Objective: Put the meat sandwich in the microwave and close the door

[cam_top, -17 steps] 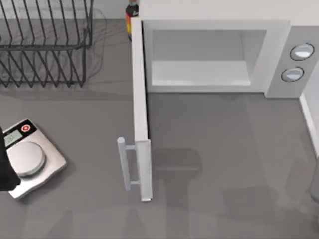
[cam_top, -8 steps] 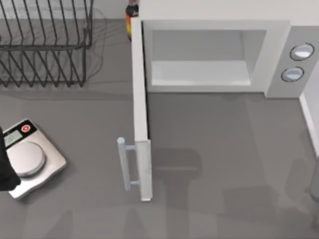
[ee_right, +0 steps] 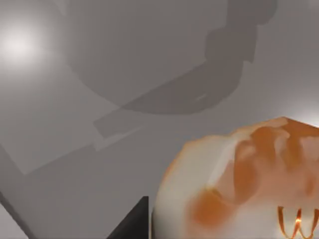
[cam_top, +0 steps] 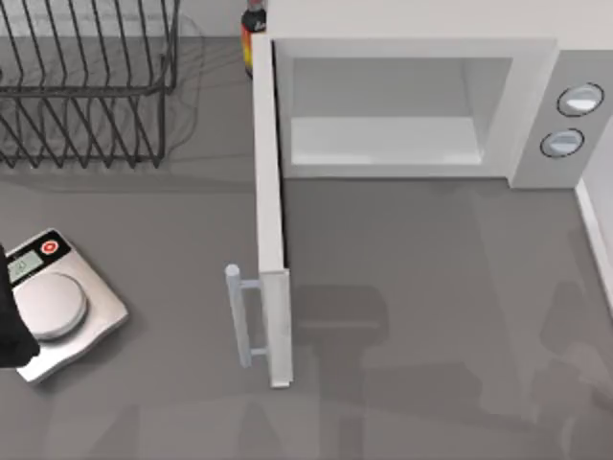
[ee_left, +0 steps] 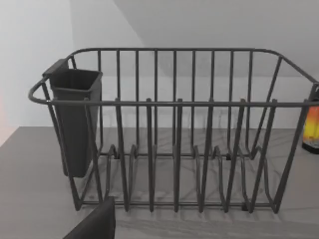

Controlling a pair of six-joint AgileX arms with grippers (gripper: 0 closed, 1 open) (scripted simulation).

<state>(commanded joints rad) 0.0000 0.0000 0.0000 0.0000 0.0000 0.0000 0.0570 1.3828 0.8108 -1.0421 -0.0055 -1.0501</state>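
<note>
While the door (cam_top: 271, 240) stands swung wide, edge-on toward the table's front, you have the microwave (cam_top: 412, 105) cavity open and bare grey table (cam_top: 431, 287) in front of it. Your right wrist view has the meat sandwich (ee_right: 239, 184) close up, above that table; whether the right pincer grips it you cannot tell. Your left arm (cam_top: 8, 326) sits at the table's left edge, overlapping the scale (cam_top: 57, 305), facing the wire dish rack (ee_left: 174, 129); its fingers' state you cannot tell either.
</note>
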